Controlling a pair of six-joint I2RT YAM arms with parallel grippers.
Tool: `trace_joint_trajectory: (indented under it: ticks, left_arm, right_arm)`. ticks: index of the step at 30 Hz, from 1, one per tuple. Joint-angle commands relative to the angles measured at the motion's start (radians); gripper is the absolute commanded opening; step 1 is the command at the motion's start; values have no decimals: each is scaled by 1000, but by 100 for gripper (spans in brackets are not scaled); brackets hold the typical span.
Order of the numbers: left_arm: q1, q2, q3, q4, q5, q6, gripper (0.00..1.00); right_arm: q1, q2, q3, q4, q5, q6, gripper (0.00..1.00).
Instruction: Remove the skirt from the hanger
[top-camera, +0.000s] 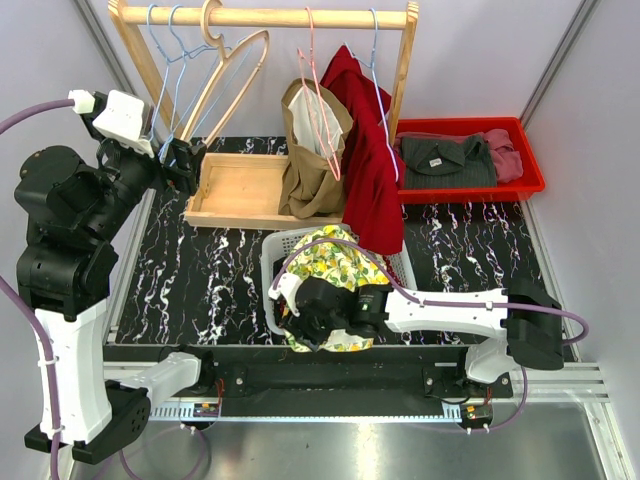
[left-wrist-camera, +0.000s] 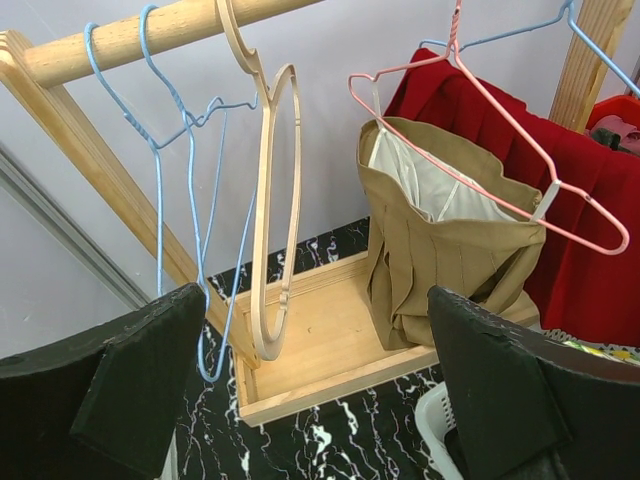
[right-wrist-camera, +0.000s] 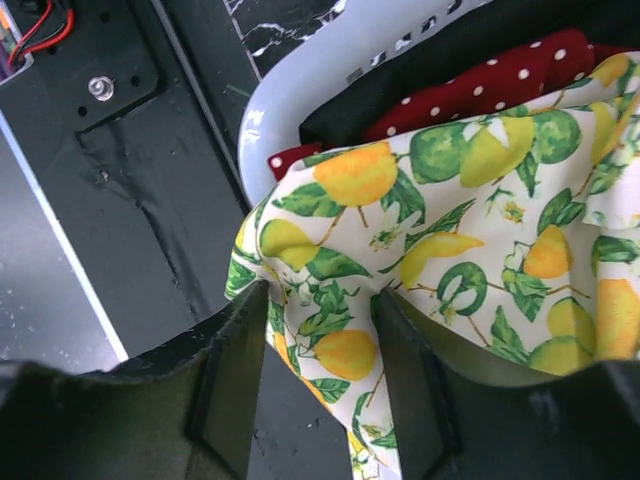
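The left claw (top-camera: 186, 160) is held up at the left end of the rail (top-camera: 270, 17), its jaws spread wide with nothing between them. Two blue hangers (left-wrist-camera: 158, 210) and a wooden hanger (left-wrist-camera: 263, 250) are seen bare on the rail before it, above a wooden tray (top-camera: 240, 185) set on the table (top-camera: 200, 270). At mid-rail, the tan skirt (top-camera: 310, 160) is hung on the pink hanger (left-wrist-camera: 457, 40), its hem reaching the tray's right end. A red garment (top-camera: 370, 170) is hung on a blue hanger just to its right, touching it. Below, at the table's near edge, a white basket (right-wrist-camera: 270, 110) is filled with clothes: a lemon-print cloth (top-camera: 335, 262) is laid on top and draped over the near rim, with a red polka-dot piece (right-wrist-camera: 470, 95) under it. The right claw (right-wrist-camera: 318, 330) is lowered at that rim, and a fold of the lemon-print cloth lies between its fingers. At far right, a red bin (top-camera: 470, 192) is seen with a dark green garment (top-camera: 447, 160) folded inside.
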Motion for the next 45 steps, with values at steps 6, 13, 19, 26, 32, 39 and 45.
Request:
trace_joint_trajectory:
  ticks: [6,13,19,26,32,39,45]
  left_arm:
    - [-3,-7,10,60,-23,10,99]
    - [-3,-14,3,59,-24,10,99]
    - [-3,-17,-5,60,-32,15,99]
    - [-3,-16,-8,62,-30,12,99]
    - [-3,-22,-10,62,-39,16,99]
    - [-3,-26,-13,62,-47,26,99]
    - [-3,-40,-43,42,17,-11,99]
  right_arm:
    - [4,-15,3,59,50,8,36]
    - [4,-71,77,-9,84,-34,30]
    - [4,-66,71,-9,104,-35,19]
    - [-55,-94,116,94,404,-186,0]
    - [-203,-98,210,232,435,-291,0]
    - [-234,-62,157,347,441,-333,0]
    - [-234,-83,-18,383,423,-216,0]
